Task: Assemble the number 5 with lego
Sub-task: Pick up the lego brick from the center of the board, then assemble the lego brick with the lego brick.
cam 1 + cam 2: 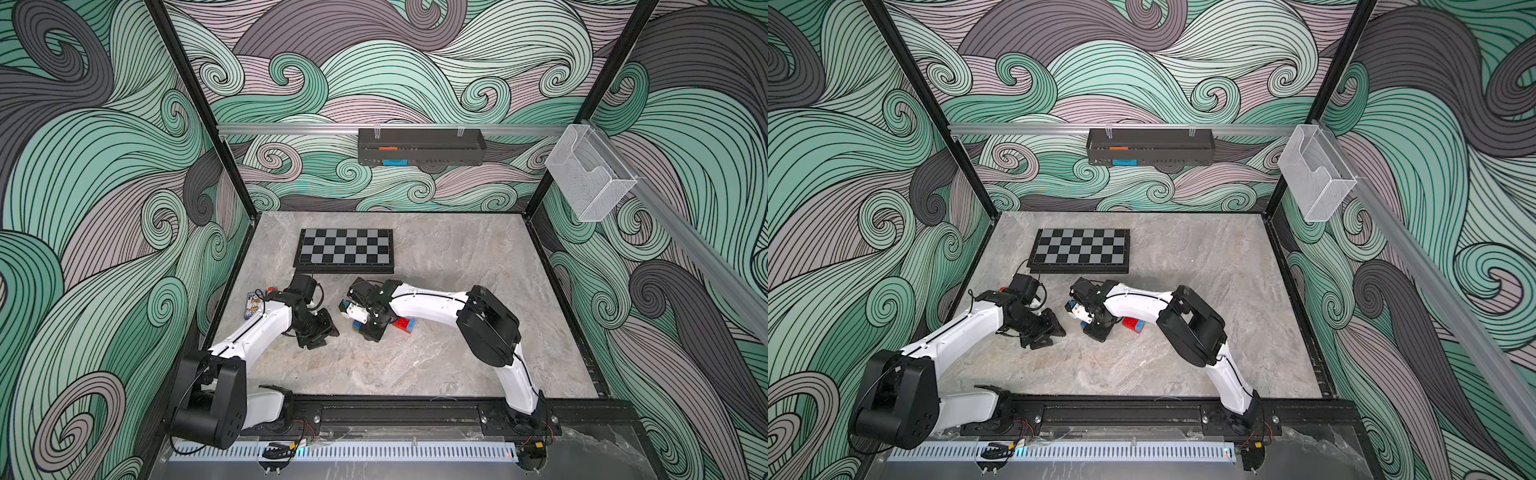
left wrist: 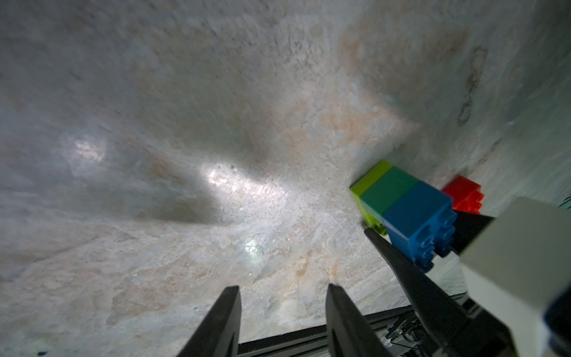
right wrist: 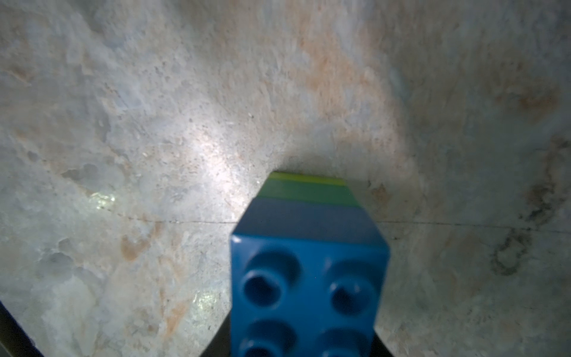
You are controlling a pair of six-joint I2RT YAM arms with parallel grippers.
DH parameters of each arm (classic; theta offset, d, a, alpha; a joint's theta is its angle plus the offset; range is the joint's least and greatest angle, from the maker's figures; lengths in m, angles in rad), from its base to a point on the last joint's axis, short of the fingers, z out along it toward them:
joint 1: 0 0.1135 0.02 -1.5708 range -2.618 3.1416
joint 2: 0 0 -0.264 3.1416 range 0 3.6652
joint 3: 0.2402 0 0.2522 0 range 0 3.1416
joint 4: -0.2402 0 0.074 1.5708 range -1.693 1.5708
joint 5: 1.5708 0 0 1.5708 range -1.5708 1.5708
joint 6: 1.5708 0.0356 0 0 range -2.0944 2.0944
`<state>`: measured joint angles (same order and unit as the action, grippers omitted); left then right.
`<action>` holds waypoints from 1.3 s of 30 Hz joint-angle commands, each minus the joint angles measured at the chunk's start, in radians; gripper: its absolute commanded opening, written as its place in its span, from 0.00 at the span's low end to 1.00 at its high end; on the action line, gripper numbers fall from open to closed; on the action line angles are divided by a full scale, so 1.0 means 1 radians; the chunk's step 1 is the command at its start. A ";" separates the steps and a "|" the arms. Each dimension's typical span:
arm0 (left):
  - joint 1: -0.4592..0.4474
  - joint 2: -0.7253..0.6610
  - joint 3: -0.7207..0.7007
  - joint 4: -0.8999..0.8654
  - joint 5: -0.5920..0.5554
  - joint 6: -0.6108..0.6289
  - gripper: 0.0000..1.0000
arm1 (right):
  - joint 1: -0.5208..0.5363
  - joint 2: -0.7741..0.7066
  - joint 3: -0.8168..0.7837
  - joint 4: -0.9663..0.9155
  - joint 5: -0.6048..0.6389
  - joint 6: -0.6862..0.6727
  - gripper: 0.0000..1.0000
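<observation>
Risk: joints of blocky multicolour plastic brick figure may split if right gripper, clamped on it, twists; left gripper narrow, empty.

- Both top views are being lit brightly and evenly. The table is being rendered sharp, and the picture edges are being bowed by wide-angle distortion.
- Left wrist view: white glare patches are being thrown across the table, a broad soft shadow is being cast, and the corners are being smeared.
- Right wrist view: the dark-blue brick is being blurred by closeness, and glare is being reflected beside it.
</observation>
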<state>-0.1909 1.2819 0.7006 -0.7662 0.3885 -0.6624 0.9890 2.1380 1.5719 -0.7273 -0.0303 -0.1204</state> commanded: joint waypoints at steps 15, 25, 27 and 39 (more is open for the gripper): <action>-0.018 0.037 0.021 0.036 0.077 0.077 0.49 | -0.102 -0.316 -0.196 -0.003 0.001 -0.008 0.32; -0.175 0.134 0.132 0.003 0.072 0.152 0.49 | -0.237 -0.371 -0.329 0.012 -0.002 -0.036 0.31; -0.198 0.134 0.146 -0.005 0.066 0.161 0.49 | -0.243 -0.362 -0.338 0.025 -0.014 -0.041 0.31; -0.208 0.134 0.142 -0.017 0.047 0.159 0.49 | -0.254 -0.358 -0.383 0.028 -0.004 -0.071 0.31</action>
<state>-0.3954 1.4124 0.8227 -0.7586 0.4458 -0.5224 0.7406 1.7748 1.2198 -0.6956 -0.0299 -0.1757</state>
